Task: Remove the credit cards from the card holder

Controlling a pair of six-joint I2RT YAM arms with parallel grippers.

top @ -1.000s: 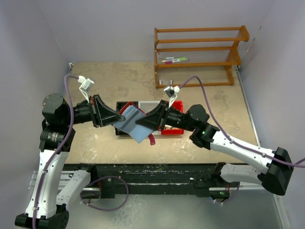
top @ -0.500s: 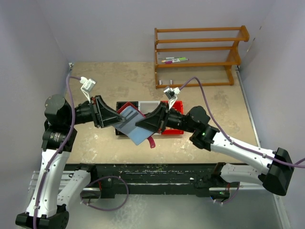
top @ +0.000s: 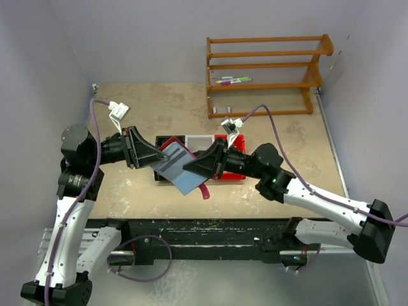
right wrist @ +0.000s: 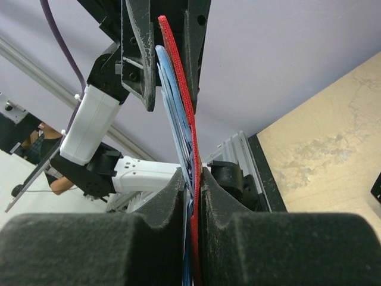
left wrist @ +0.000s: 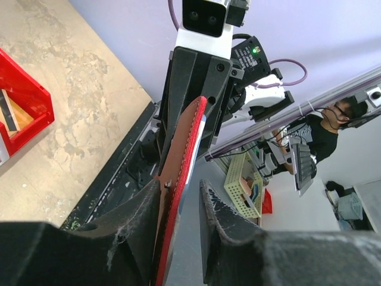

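Note:
The card holder, maroon outside with blue-grey sleeves, hangs tilted in the air between my two grippers. My right gripper is shut on its right edge. In the right wrist view both pads press the red cover and blue sleeves at the gripper. My left gripper is open around the opposite edge. In the left wrist view the holder leans on one finger, with a gap to the other; the gripper is not clamped. The red strap tab dangles below. No credit cards show in the sleeves.
A red bin sits behind the right gripper, with a tan flat piece inside it in the left wrist view. A black box and a white piece lie beside it. A wooden rack holding markers stands at the back right.
My left gripper's jaws have come apart and no longer pinch the holder. The right gripper has tightened on it. Both arms shifted slightly; the holder stays in the air.

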